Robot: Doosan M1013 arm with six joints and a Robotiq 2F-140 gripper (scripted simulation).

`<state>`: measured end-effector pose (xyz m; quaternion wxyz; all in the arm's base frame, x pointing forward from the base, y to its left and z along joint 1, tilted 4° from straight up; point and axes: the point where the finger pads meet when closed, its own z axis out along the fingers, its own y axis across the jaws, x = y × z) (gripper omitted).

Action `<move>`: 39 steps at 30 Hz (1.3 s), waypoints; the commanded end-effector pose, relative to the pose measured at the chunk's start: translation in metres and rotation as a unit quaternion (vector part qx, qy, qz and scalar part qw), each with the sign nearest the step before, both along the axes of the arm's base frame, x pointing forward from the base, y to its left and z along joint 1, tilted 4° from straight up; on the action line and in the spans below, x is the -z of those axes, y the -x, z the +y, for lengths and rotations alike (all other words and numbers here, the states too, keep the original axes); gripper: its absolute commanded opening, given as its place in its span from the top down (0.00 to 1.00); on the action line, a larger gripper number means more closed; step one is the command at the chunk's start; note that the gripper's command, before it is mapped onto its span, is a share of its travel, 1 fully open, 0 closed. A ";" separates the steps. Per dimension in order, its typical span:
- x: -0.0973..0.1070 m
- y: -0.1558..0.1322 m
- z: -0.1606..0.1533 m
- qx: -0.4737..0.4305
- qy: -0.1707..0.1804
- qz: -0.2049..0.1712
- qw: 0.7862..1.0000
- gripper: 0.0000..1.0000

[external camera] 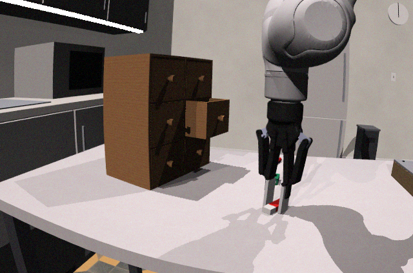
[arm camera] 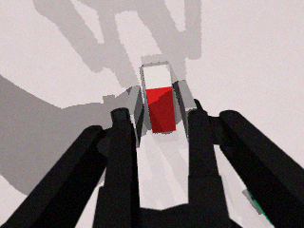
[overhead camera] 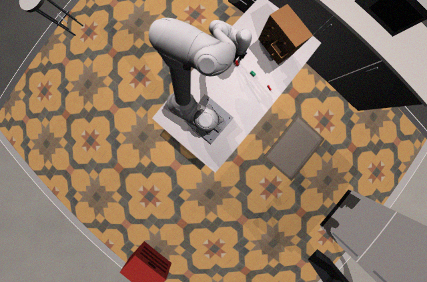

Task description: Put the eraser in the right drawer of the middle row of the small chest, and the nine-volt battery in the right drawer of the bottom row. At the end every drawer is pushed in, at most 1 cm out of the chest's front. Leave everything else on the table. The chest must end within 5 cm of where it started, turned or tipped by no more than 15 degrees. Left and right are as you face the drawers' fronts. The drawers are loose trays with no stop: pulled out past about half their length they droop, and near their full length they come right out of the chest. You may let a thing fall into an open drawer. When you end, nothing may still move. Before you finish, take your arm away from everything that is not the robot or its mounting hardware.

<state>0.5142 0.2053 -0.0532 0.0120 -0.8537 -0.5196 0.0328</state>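
Pointing down to the desk (overhead camera: 220,151) (external camera: 83,223) (arm camera: 256,57) with the pincer (overhead camera: 237,61) (external camera: 275,201) (arm camera: 160,96), only partly open, and having hold of nothing. Lying between its fingertips, to be seen low at the desk: the red-and-white eraser (overhead camera: 237,63) (external camera: 272,206) (arm camera: 161,102) — with a narrow gap on both sides in the wrist view, so not gripped.

Standing upright on the same desk, away from the pincer: the wooden chest (overhead camera: 291,25) (external camera: 126,113). Pulled out partway in it: the right drawer of the middle row (external camera: 217,123). Pushed in, as it seems from the exterior view: the five other drawers, including the right one of the bottom row (external camera: 197,158).

Resting also on the desk, apart from the eraser: a green block (overhead camera: 252,73) (external camera: 277,179) (arm camera: 258,206) and, farther along, a small red piece (overhead camera: 269,87) (external camera: 279,159) — too small to tell surely which is the nine-volt battery.
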 end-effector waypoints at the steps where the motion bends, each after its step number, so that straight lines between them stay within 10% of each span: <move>1: 0.000 0.000 0.000 0.000 0.000 0.000 1.000 0.77; 29: -0.002 0.000 0.000 0.000 0.000 0.000 1.000 0.89; 39: -0.077 -0.005 0.001 0.000 0.000 0.000 1.000 0.89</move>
